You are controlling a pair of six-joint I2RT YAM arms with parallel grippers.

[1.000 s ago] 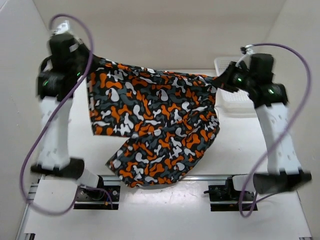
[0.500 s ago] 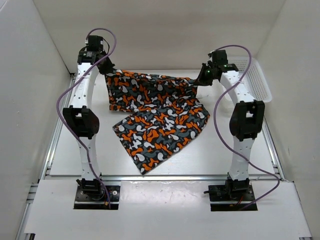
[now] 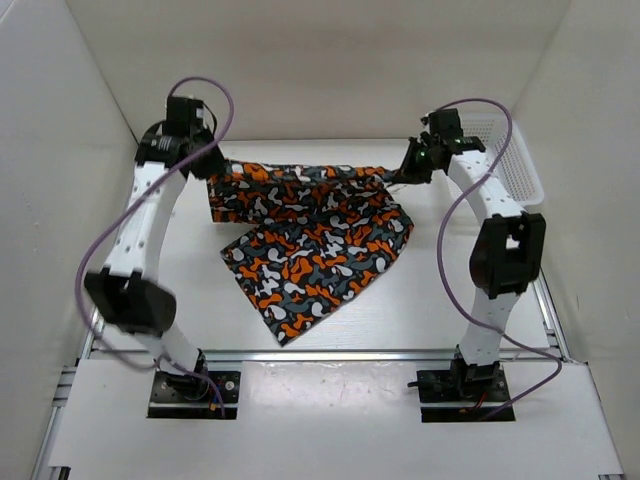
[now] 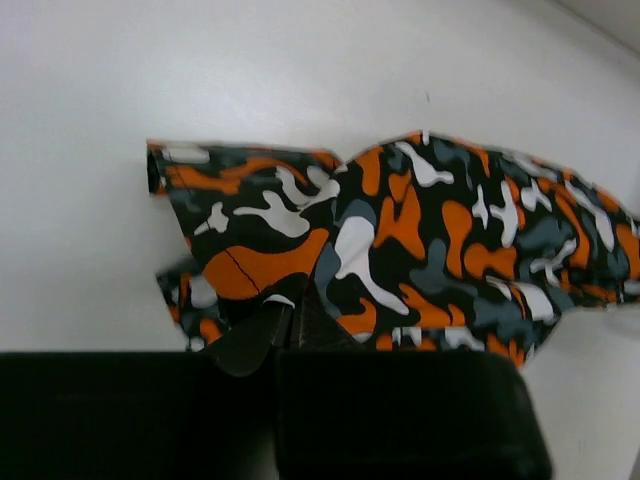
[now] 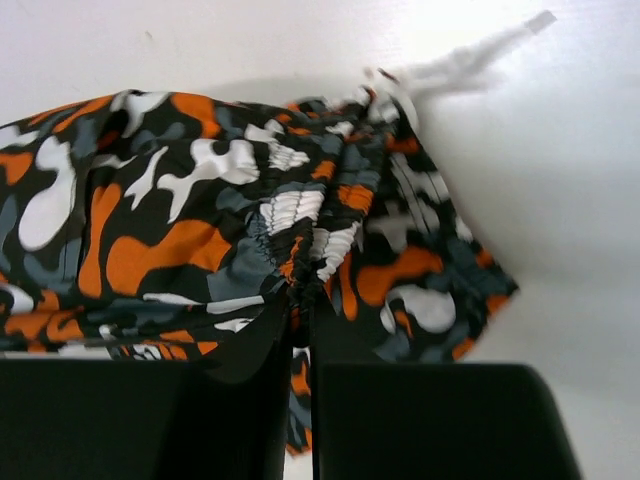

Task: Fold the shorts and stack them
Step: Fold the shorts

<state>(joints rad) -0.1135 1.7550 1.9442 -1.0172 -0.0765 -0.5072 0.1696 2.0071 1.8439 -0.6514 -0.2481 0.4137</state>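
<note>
The shorts (image 3: 310, 240) are lying on the table (image 3: 440, 300) at the far-middle, w/ one leg spreading flat twd the near edge and the far edge stretching btwn both tools. L tool (image 3: 212, 172) is pinching the far-left corner, fingers clamped on the fabric. R tool (image 3: 402, 178) is gripping the gathered waistband at the far-right corner, also clamped on it. The white drawstring (image 5: 470, 55) is trailing out past the waistband. A white basket (image 3: 520, 160) is sitting far right, apart from the shorts.
</note>
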